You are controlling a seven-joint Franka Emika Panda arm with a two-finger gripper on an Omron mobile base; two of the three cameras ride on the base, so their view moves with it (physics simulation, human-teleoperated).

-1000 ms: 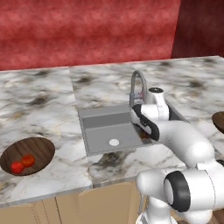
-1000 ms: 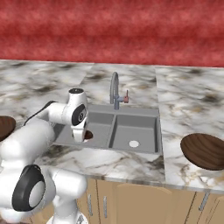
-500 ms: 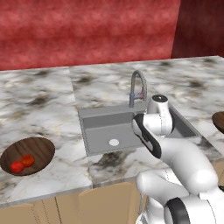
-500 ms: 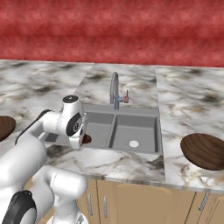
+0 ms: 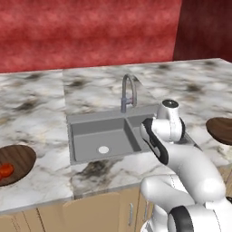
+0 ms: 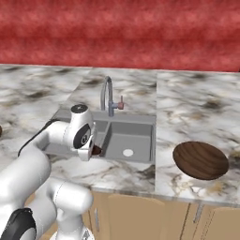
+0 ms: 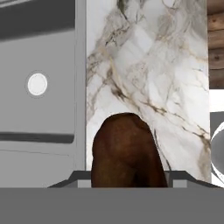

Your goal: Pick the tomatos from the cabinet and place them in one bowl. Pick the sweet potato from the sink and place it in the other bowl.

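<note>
Jaws are pinching one dark brown sweet potato (image 7: 127, 151), which fills the lower centre of the hand view above the marble surface (image 7: 148, 65), with the sink's (image 7: 39, 109) edge at left. In the right base view the gripper (image 6: 96, 151) sits left of centre, at the front rim of the double-basin sink (image 6: 124, 138). Two bowls appear: an empty bowl (image 6: 200, 160) at right, and another bowl (image 5: 16, 164) at the lower left edge of the left base view, holding two tomatoes.
</note>
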